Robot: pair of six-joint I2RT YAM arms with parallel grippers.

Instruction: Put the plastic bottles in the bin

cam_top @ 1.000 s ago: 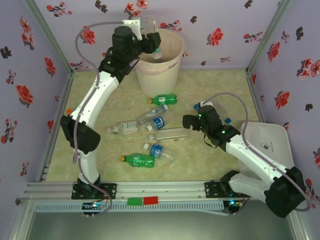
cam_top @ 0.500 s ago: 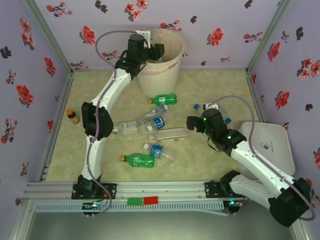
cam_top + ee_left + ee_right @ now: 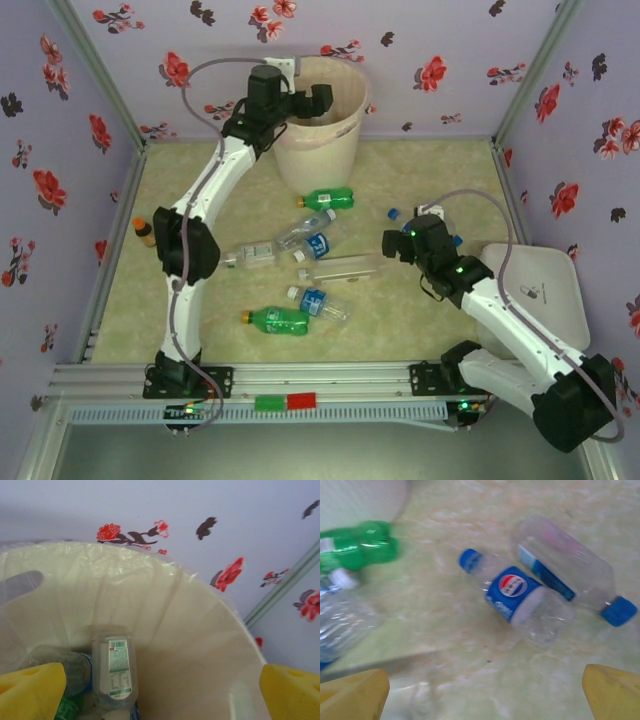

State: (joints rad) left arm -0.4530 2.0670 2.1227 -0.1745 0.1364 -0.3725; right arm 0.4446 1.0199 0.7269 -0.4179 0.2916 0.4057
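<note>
**Both grippers spread wide: left over the bin, right over the loose bottles**

From above, my left gripper point(image 3: 318, 100) hangs over the mouth of the bin point(image 3: 322, 150), which stands against the far wall. My right gripper point(image 3: 392, 245) sits low near the plastic bottles point(image 3: 318, 240) scattered mid-table. An amber bottle point(image 3: 145, 232) stands apart by the left wall.

At my left wrist, the fingertips point(image 3: 30, 692) sit at the frame's two edges, wide apart, with nothing between them. Below, a clear labelled bottle point(image 3: 114, 670) lies inside the bin with others beside it. I judge the drop done. To leave cleanly I should rise straight up before swinging away, so no finger snags the thin liner point(image 3: 197, 575) on the rim. The back wall is near, so the open room lies toward me.

At my right wrist, the pads point(image 3: 352, 695) are spread wide too, and empty. A blue-labelled bottle point(image 3: 520, 597) lies just ahead, a blue-capped bottle point(image 3: 570, 570) just beside it, and a green bottle point(image 3: 360, 547) off to the left. Bare floor on its near side leaves room to straddle its body crosswise.
</note>
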